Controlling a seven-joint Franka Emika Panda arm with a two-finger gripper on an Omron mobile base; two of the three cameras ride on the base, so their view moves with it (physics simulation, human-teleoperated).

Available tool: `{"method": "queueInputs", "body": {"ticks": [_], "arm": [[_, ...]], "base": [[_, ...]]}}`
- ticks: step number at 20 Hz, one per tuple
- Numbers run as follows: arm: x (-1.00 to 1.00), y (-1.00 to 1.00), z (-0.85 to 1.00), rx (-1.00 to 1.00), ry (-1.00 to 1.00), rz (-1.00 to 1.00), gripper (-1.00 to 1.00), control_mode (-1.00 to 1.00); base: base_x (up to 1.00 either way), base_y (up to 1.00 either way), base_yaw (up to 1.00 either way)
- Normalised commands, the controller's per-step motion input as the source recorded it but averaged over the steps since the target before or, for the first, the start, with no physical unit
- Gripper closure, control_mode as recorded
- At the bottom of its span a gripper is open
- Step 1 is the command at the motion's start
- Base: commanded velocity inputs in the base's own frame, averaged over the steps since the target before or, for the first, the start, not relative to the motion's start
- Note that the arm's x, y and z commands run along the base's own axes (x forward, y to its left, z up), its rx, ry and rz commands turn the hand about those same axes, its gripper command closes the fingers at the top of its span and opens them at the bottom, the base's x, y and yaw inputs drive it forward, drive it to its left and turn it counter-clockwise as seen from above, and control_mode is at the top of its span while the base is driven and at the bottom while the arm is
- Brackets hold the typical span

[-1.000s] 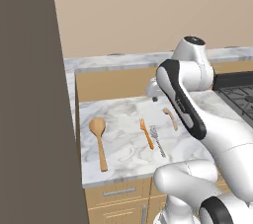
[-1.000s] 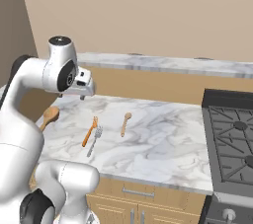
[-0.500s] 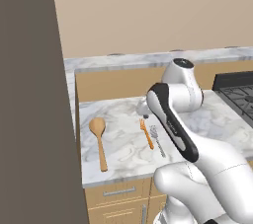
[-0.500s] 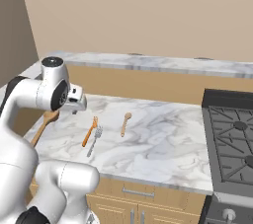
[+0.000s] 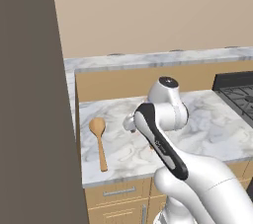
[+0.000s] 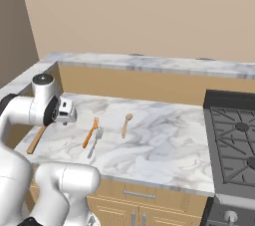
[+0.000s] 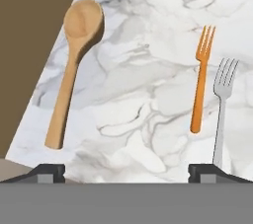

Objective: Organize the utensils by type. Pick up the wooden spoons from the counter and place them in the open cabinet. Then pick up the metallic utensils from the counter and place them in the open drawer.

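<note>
- The gripper (image 7: 126, 171) hangs over the left part of the marbled counter (image 6: 164, 145), looking down on it, with its two dark fingertips (image 7: 47, 171) spread wide apart and nothing between them.
- Under the hand lies the large wooden spoon (image 7: 71, 65), flat on the stone near the counter's left edge, oval bowl away from the front edge and its long straight handle running toward it. From the left base view the same spoon (image 5: 99, 139) lies clear to the left of the arm.
- To the spoon's right, well apart from it, an orange fork (image 7: 200, 77) and a silver-grey metal fork (image 7: 222, 104) lie side by side, just beside each other, tines pointing the same way as the spoon's bowl.
- In the right base view the small wooden spoon (image 6: 126, 124) lies further right on the counter, near the two forks but not touching them.
- The hand hovers above the stone; none of the utensils is touched.
- A black stove (image 6: 234, 145) sits at the right end of the counter, and silver bar handles (image 6: 138, 195) show on the light-wood cabinet fronts below.
</note>
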Motion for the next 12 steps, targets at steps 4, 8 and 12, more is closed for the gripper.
{"method": "queueInputs", "body": {"ticks": [4, 8, 12], "arm": [[0.00, 0.52, -0.33, 0.02, 0.01, 0.07, -1.00, -1.00], [0.00, 0.53, -0.34, 0.02, 0.04, 0.15, -1.00, -1.00], [0.00, 0.57, -0.34, 0.01, 0.03, 0.14, -1.00, -1.00]], "base": [[0.00, 0.00, 0.00], [0.00, 0.00, 0.00], [0.00, 0.00, 0.00]]}}
